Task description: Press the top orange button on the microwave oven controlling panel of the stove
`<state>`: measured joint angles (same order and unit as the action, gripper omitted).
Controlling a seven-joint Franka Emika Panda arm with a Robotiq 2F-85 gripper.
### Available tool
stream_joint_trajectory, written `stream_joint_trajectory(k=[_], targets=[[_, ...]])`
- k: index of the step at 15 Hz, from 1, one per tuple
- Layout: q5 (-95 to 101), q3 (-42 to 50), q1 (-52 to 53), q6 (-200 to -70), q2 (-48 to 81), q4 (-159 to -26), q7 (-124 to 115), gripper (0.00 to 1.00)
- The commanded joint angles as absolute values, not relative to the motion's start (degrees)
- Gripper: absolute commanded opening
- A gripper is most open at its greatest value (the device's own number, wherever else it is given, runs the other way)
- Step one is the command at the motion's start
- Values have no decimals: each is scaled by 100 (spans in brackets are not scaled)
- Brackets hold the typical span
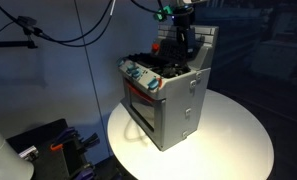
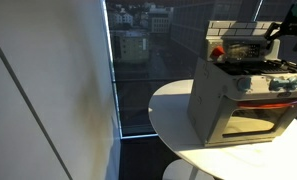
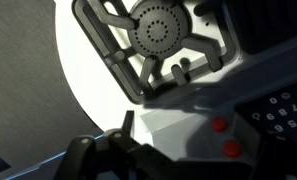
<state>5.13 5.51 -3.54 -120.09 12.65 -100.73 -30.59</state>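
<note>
Gripper [image 1: 179,22] hangs over the back of the small grey box-shaped toy stove [image 1: 173,100], right by its upright microwave control panel [image 1: 193,45]. The jaws are wide apart. The stove sits on a round white table [image 1: 238,140], and in an exterior view [image 2: 243,95] you can see its oven door with an orange handle on the front. From the wrist camera there's a round grey perforated burner [image 3: 158,30] under a dark metal grate [image 3: 118,60], and nearer on the right are the two small round orange buttons [image 3: 220,125], one just above the other, left of a dark keypad [image 3: 283,110]. Nothing touches them.
</note>
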Motion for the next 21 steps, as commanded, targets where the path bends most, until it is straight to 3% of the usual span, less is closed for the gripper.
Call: stream_joint_trajectory(k=[1, 13, 21], targets=[[268, 558, -334, -11639, 911, -10278, -2722, 100], [-183, 489, -364, -9542, 146, -10378, -1457, 100], [128, 344, -322, -9081, -1028, -11173, -773, 100]])
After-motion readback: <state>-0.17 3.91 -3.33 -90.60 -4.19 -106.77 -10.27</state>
